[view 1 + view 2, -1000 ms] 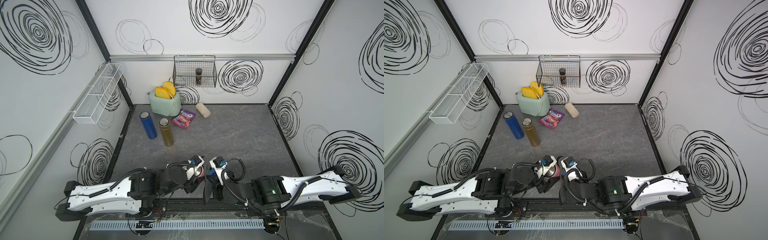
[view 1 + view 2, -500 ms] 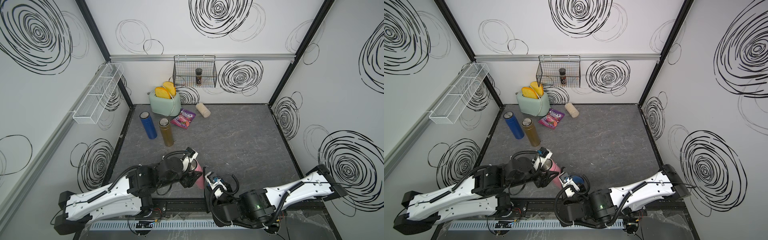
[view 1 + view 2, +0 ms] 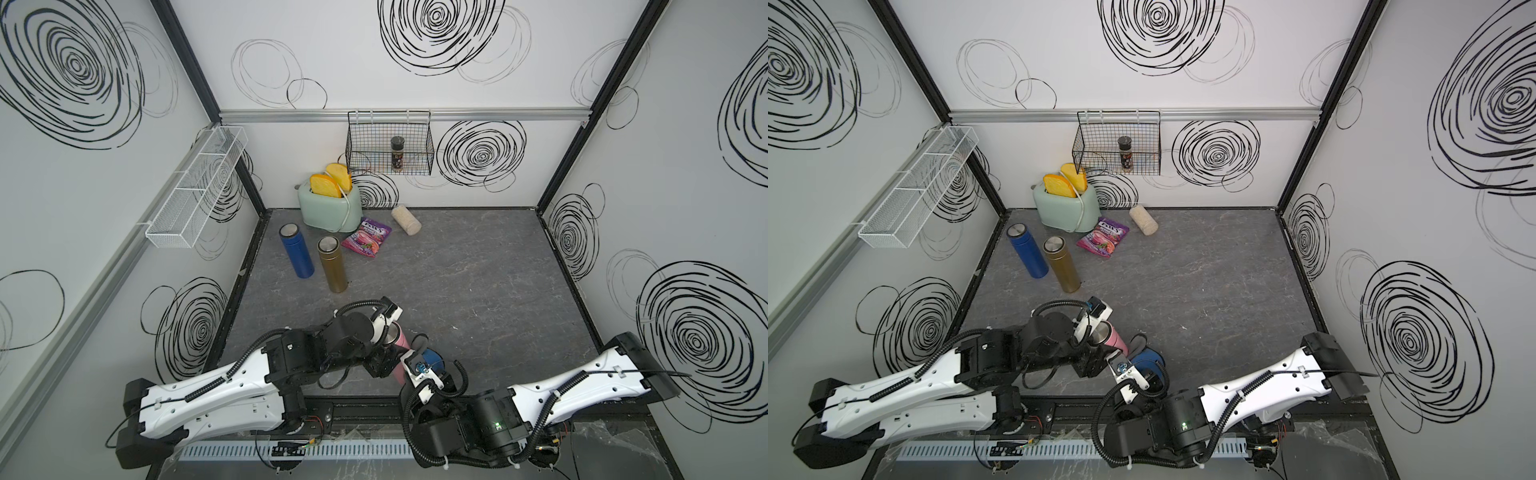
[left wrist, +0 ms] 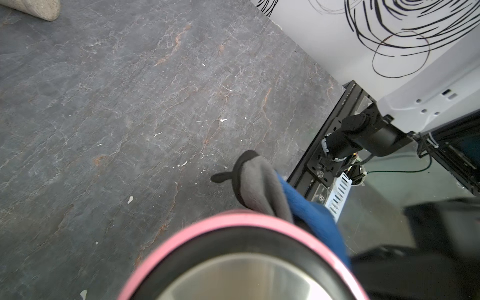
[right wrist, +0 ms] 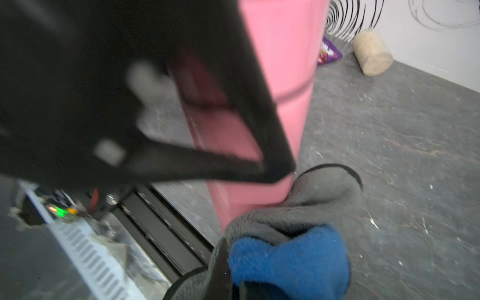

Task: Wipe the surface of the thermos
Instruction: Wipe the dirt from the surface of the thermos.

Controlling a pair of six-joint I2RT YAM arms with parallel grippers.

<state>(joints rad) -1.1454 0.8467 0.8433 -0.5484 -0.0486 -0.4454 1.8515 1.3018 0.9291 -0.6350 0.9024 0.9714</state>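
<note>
Clamps the left gripper [image 3: 387,358] shut across the pink thermos [image 3: 401,338] at about mid-body. Holds it tilted above the front edge of the bench [image 3: 478,282], steel top toward the left wall. Pinches a grey-and-blue cloth [image 3: 432,358] in the closed right gripper [image 3: 417,362], with the bunch pressed against the thermos's lower end and touching it in the right wrist view.

Could go wrong in a few ways, judging from here:
- Could twist or slide the thermos in its two-sided clamp, given a hard sideways push from the cloth on a smooth round body.
- Could snag the cloth on the left finger [image 5: 249,109] lying across the pink wall, or drag it out of the pinch.
- Would likely leave the clamped band unwiped without a re-grip.
- Leaves little room between the two wrists, so could end in a knock on a wide stroke.

Hides the right fingertips inside the cloth. Hides the thermos base behind it too, so cannot tell whether lifted or resting. Blurs the left gripper in the right wrist view. Shows only the pink rim and steel top in the left wrist view.

Well apart at the back left: blue flask [image 3: 296,249] and gold flask [image 3: 331,264], out of the way.
</note>
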